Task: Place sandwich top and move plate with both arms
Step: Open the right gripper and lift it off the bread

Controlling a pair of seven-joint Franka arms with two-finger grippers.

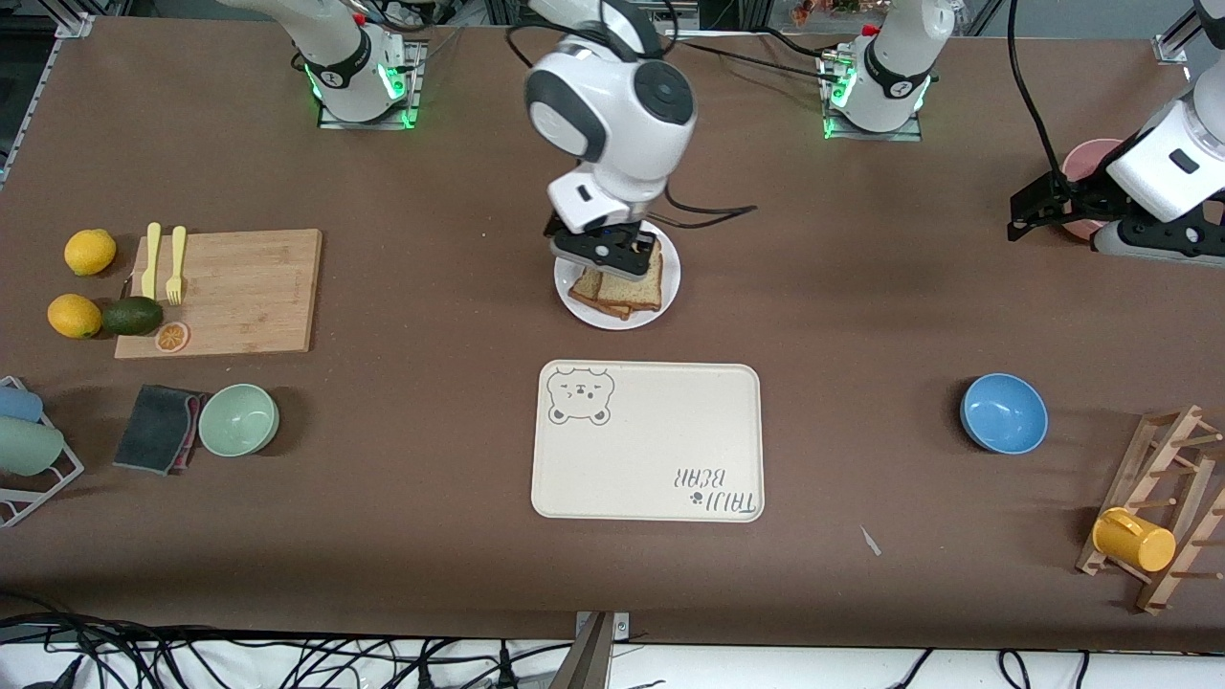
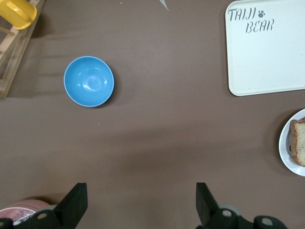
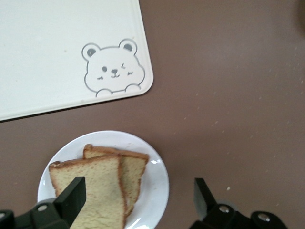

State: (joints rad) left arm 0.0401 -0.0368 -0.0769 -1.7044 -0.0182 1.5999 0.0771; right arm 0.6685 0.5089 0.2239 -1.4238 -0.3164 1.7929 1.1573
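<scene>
right hand (image 3: 136, 202) hangs wide open and empty over the plate (image 1: 667, 287), where the top slice (image 1: 634, 284) lies. left hand (image 2: 140, 205), open and empty, waits near the desk's (image 1: 861, 287) left-arm end.

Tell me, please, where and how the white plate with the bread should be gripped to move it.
Probably by its rim. The plate is flat and low, and the two bread slices cover its middle, leaving only bare edge. Each gripper could pinch the rim from its own arm's end, coming from above. The right gripper hovers open over it; the left gripper waits open, away.
</scene>
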